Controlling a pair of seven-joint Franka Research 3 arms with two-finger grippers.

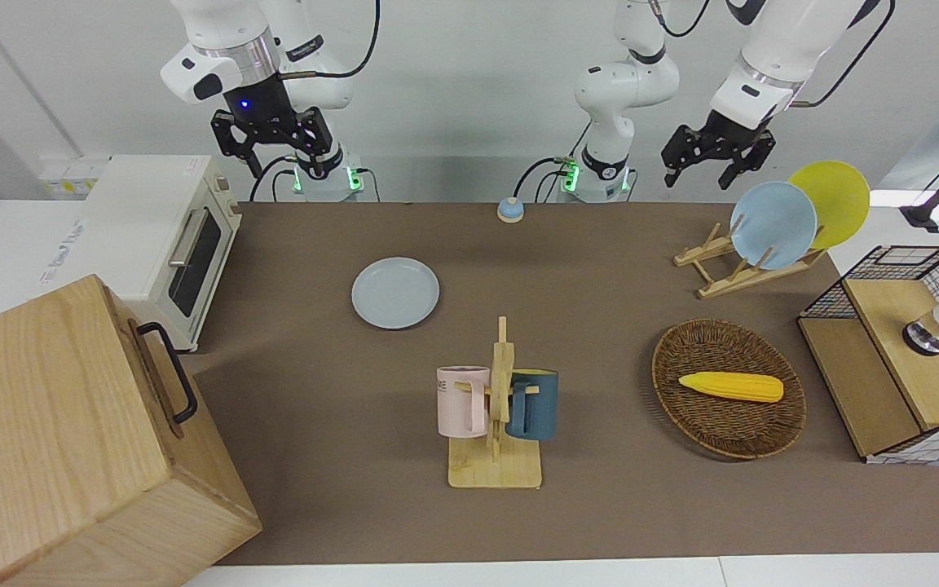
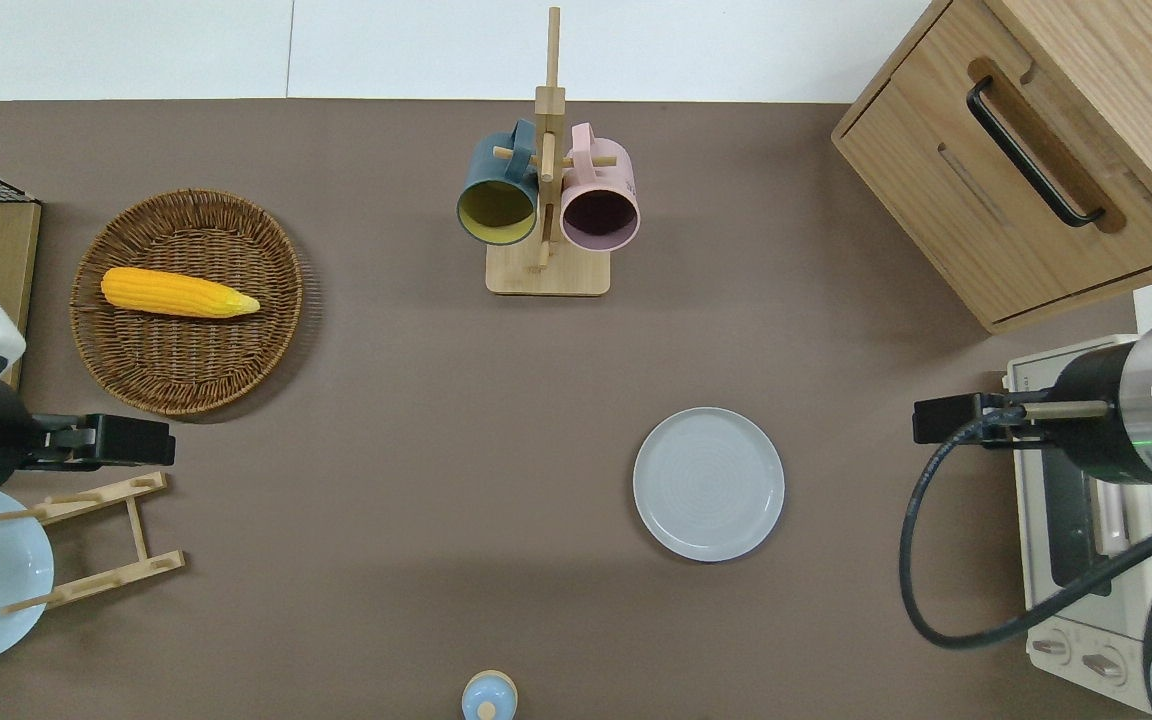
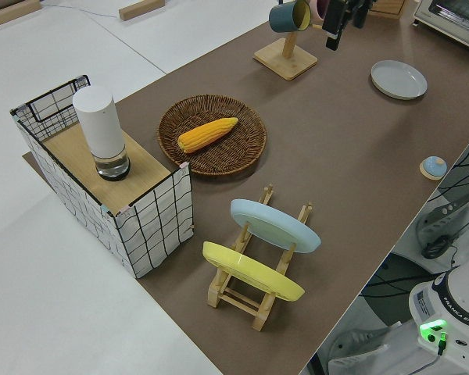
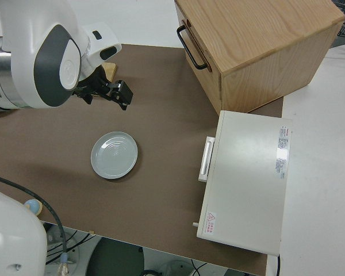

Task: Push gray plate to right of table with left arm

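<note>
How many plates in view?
3. A round pale gray plate lies flat on the brown table, nearer the robots than the mug rack. A sky-blue plate and a yellow plate stand in the wooden plate rack.

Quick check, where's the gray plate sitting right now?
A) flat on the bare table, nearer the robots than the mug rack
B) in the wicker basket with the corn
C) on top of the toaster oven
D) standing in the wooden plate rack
A: the gray plate lies flat on the brown table, nearer the robots than the mug rack and toward the right arm's end, touching nothing else.
</note>
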